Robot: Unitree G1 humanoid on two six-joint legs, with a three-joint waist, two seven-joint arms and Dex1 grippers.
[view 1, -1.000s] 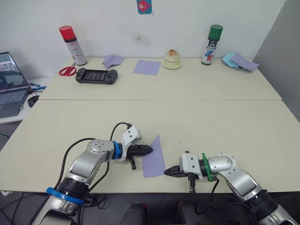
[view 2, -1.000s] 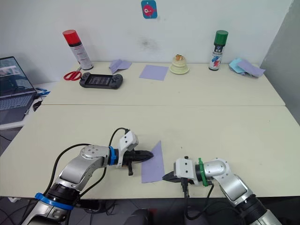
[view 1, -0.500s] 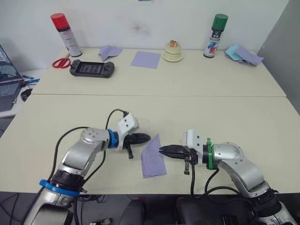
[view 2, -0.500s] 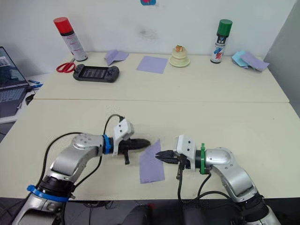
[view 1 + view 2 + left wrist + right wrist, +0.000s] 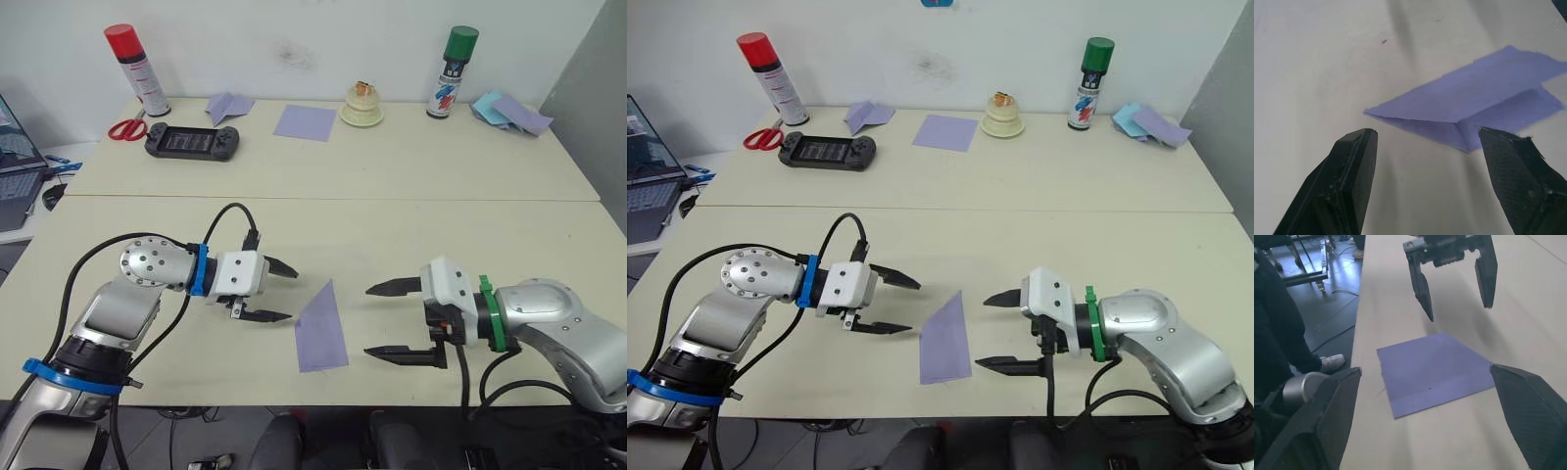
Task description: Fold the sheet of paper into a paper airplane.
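The sheet of paper (image 5: 321, 328), lavender-purple, lies flat near the table's front edge, folded into a narrow wedge whose point faces the far side. A crease runs along it in the left wrist view (image 5: 1474, 105) and the right wrist view (image 5: 1432, 369). My left gripper (image 5: 292, 296) hovers just left of the sheet, open, fingers apart from the paper. On the sheet's right, my right gripper (image 5: 368, 321) is open wide and holds nothing. The right wrist view also shows the left gripper (image 5: 1454, 284) beyond the sheet.
Along the far edge stand a red spray can (image 5: 134, 69), scissors (image 5: 125, 128), a black game controller (image 5: 192, 143), a small lavender wedge (image 5: 228, 106), a smooth lavender square (image 5: 305, 122), a cream object (image 5: 361, 108), a green spray can (image 5: 453, 70) and pale blue papers (image 5: 507, 110). A person's leg (image 5: 1273, 333) stands by the table's front.
Both grippers have opened from shut and drawn back from the sheet, the left one leftward, the right one rightward. The sheet stays flat on the table.
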